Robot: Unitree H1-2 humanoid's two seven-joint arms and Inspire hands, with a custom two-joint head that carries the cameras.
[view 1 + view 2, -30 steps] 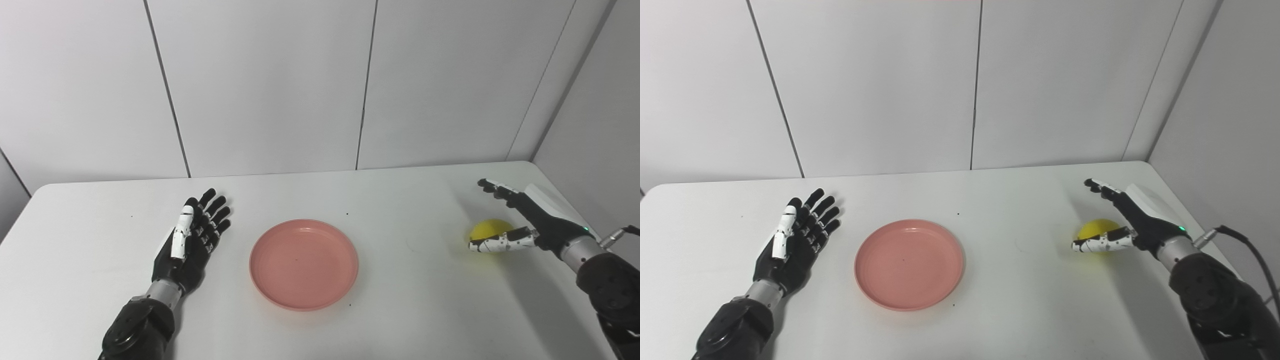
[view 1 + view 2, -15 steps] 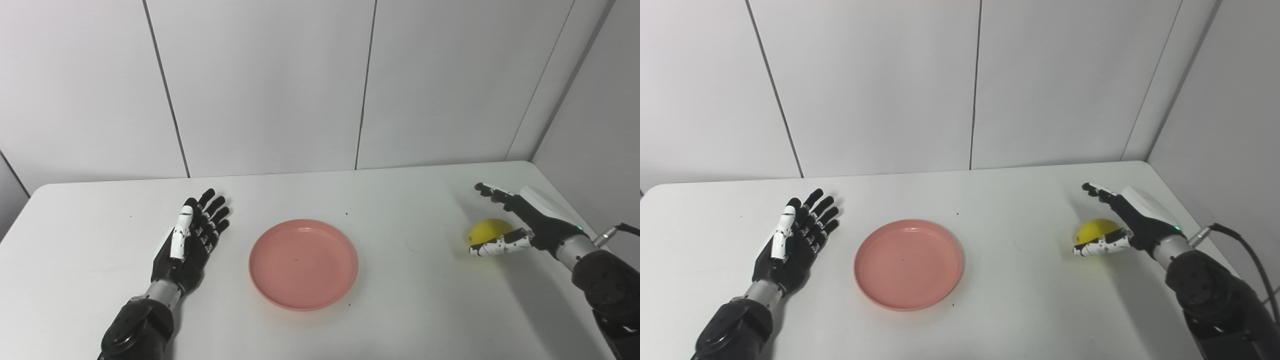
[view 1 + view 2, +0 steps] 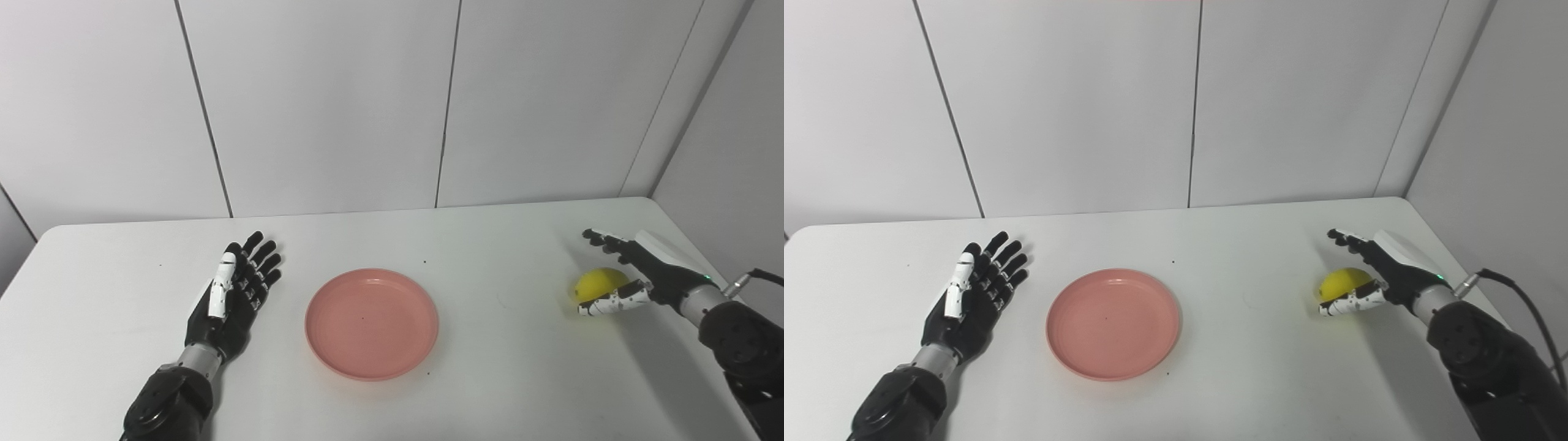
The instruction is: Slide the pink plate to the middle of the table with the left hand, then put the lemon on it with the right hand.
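The pink plate [image 3: 372, 323] lies flat near the middle of the white table [image 3: 478, 257], with nothing on it. My left hand [image 3: 234, 291] is open, palm up, resting on the table a short way left of the plate and not touching it. The yellow lemon [image 3: 599, 284] sits on the table near the right edge. My right hand [image 3: 637, 275] is open around it: the fingers reach over its far side and the white thumb lies along its near side. The lemon still rests on the table.
Grey wall panels stand right behind the table's far edge. The table's right edge runs just beyond my right hand, with a side wall past it. A black cable [image 3: 1525, 306] trails from my right forearm.
My right hand has sunk a little and drawn in closer around the lemon. The left hand, plate and lemon have not moved.
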